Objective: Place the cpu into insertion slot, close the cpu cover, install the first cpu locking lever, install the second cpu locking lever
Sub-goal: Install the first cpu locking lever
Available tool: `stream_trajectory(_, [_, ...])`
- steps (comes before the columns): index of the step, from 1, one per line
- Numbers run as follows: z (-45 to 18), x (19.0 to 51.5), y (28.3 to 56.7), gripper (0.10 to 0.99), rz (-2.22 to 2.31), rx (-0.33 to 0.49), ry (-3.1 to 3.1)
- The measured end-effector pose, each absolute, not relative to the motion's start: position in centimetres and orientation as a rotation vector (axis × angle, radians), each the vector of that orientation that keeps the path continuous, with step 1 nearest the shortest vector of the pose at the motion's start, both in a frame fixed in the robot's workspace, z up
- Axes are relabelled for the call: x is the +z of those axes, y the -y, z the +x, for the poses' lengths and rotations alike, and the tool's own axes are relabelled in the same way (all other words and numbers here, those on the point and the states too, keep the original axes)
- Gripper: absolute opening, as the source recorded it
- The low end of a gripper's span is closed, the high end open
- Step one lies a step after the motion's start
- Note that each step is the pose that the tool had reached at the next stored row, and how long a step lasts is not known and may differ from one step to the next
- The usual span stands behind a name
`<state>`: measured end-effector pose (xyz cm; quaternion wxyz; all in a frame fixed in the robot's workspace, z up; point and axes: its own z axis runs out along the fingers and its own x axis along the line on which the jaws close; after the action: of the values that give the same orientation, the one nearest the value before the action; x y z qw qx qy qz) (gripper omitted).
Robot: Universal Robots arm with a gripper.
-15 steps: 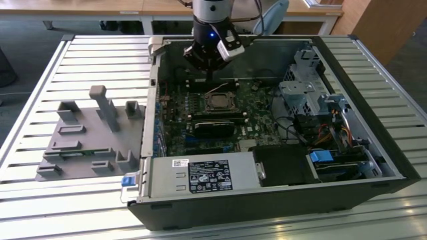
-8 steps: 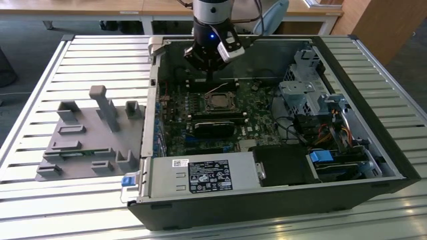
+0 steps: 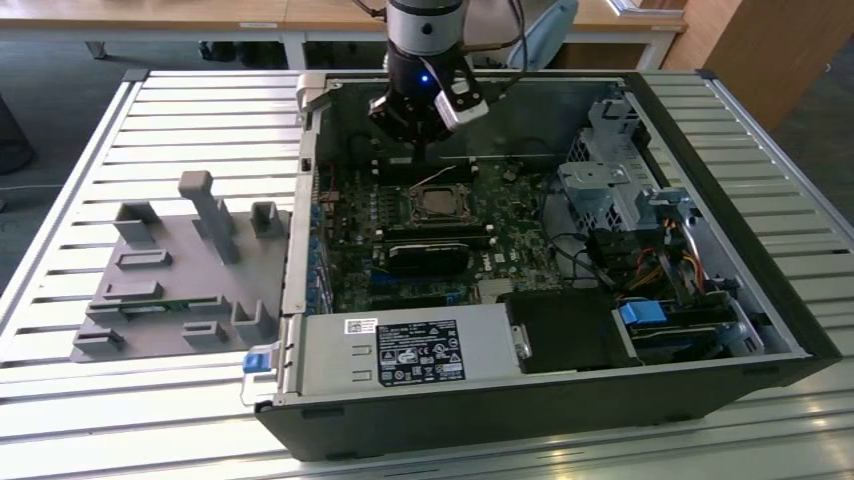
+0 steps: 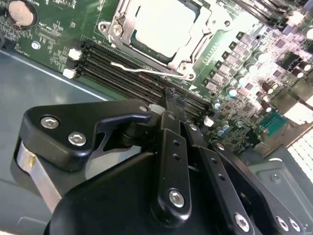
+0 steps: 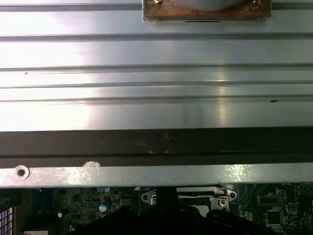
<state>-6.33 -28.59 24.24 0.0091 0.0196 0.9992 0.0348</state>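
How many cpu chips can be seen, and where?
1. In the second wrist view, the cpu lies on the green motherboard, framed by the cpu cover. Others may be hidden.

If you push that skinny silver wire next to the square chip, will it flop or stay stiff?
The wire lever looks like thin bare metal, so it is probably springy, not floppy, and light. It is shiny and smooth, so a push could slip off. It lies beside the cpu.
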Motion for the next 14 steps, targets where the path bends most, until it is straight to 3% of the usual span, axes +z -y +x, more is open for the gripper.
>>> stream_trajectory(14, [-4.7, 23.4, 28.6, 0.106, 0.062, 0.106, -3.121])
